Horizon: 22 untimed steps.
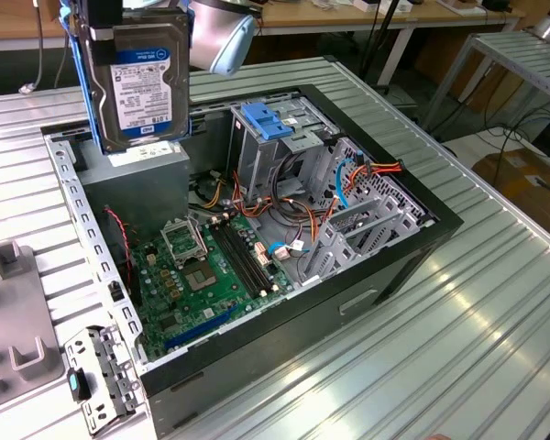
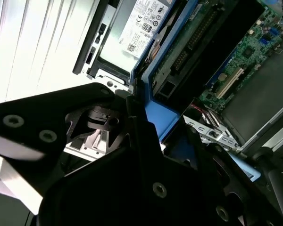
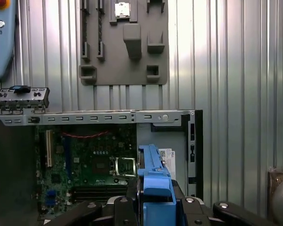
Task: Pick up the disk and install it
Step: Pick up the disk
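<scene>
On the exterior view's left I note a grey fixture plate (image 1: 14, 312) lying on the ribbed metal table (image 1: 458, 348). A small perforated metal bracket (image 1: 96, 376) sits just beside it, at the near corner of the open computer case (image 1: 385, 275).

Next rightward, the disk (image 1: 145, 82) hangs upright in the air with its label facing the camera. It is raised above the grey power-supply box (image 1: 133, 188) in the case's far corner.

In the first wrist view the gripper (image 3: 155, 200) is pinching the disk by its blue side rail, with black fingers (image 3: 131, 190) pressed in from either side.

Further right, the green motherboard (image 1: 206, 266) lies on the case floor. After it comes the grey drive cage (image 1: 266, 151) with a blue plastic top. Orange and red cables (image 1: 371, 170) run beyond the cage.
</scene>
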### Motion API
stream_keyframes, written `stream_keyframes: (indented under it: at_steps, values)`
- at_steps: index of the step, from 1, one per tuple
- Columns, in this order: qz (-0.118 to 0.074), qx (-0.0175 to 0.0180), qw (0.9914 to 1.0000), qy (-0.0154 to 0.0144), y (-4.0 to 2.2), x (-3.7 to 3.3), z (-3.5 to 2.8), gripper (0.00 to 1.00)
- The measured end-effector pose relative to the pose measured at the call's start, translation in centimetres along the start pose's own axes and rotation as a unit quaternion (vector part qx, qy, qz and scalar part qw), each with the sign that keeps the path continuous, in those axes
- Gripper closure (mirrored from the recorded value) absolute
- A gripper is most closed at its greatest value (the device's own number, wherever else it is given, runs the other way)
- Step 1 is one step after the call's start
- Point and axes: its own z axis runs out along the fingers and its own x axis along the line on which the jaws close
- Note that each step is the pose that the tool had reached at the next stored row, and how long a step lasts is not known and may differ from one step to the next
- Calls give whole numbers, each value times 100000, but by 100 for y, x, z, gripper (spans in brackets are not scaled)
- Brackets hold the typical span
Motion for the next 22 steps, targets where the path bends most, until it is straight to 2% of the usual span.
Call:
stream_keyframes:
  at_steps: [4, 10, 13, 15, 22]
  values:
    - [-2, 0, 100000, -3, -56, 115, 31, 63]
    - [-2, 8, 100000, -14, -148, 250, 66, 63]
    - [-3, 4, 100000, -10, -250, 321, 88, 63]
    - [-4, 0, 100000, -6, -273, 326, 90, 63]
    - [0, 1, 100000, -6, -274, 326, 90, 63]
